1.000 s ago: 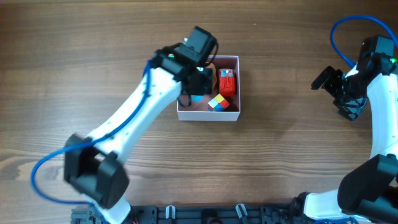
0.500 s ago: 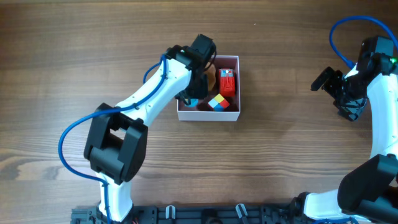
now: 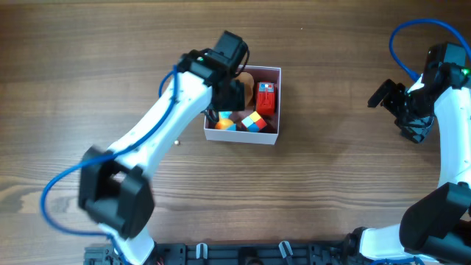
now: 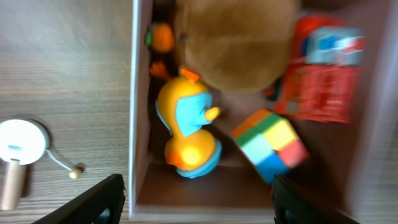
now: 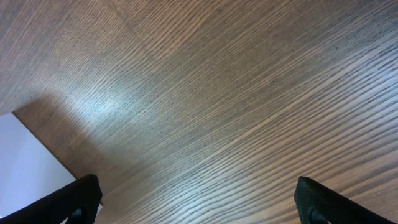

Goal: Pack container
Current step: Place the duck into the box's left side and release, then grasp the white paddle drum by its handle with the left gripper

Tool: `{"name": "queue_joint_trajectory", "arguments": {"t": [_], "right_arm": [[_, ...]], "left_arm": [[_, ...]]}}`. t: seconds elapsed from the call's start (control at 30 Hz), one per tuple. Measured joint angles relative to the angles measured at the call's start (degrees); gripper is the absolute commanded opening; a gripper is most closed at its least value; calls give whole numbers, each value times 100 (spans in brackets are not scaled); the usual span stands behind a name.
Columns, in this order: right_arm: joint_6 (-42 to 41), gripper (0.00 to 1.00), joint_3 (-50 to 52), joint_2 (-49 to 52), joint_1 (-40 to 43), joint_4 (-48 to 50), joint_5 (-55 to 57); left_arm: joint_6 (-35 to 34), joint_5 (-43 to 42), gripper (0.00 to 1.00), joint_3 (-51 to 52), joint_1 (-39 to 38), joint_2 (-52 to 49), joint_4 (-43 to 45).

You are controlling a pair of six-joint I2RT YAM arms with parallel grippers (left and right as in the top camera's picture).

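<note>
The container [image 3: 243,138], a white-walled box with a pink inside, sits at the table's middle. In it lie an orange and blue duck [image 4: 186,127], a brown plush [image 4: 239,40], a red toy [image 4: 323,81] and a multicoloured cube [image 4: 270,144]. My left gripper [image 4: 196,208] hangs open above the box's left part, and the duck lies free just beyond its fingertips. From above, the left gripper [image 3: 229,97] covers part of the plush. My right gripper [image 3: 388,96] is far to the right, open over bare wood, with nothing between its fingers [image 5: 74,199].
Outside the box's left wall [image 4: 134,93] lie a white disc on a wooden stick [image 4: 18,143] and a small bead [image 4: 74,173] on a thread. A white surface [image 5: 25,162] fills the lower left corner of the right wrist view.
My left gripper has opened from shut and the duck now lies loose in the box's near left part. The box has shifted slightly left. The right arm has not moved.
</note>
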State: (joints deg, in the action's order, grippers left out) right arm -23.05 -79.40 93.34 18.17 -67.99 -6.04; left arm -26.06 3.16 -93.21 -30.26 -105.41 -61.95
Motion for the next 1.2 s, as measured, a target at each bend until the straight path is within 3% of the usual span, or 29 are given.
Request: {"name": "queue_joint_trajectory", "arguments": {"t": [0.1,0.23,0.37,0.5,0.63,0.87,1.03,1.2], "right_arm": [[0,100,0,0,0,0,0],[2,99,0,0,0,-15,0],[2,100,0,0,0,-17,-22],[2,100,0,0,0,-15,-68],[2,100,0,0,0,-7,-107],[2,100,0,0,0,26,-133],[2,100,0,0,0,37,-144],[2,100,0,0,0,76,-146]], "left_arm": [[9,0,78,-42,0,520,-50],[160,271,89,-98,35,977,-525],[216,820,88,-98,369,1058,-1239],[400,977,84,122,1008,1043,-1318],[925,721,67,852,1725,1036,-925],[1797,90,65,2317,2535,1008,413],[1978,-46,72,3163,2691,1001,1158],[2098,-140,64,3722,2691,999,1773]]}}
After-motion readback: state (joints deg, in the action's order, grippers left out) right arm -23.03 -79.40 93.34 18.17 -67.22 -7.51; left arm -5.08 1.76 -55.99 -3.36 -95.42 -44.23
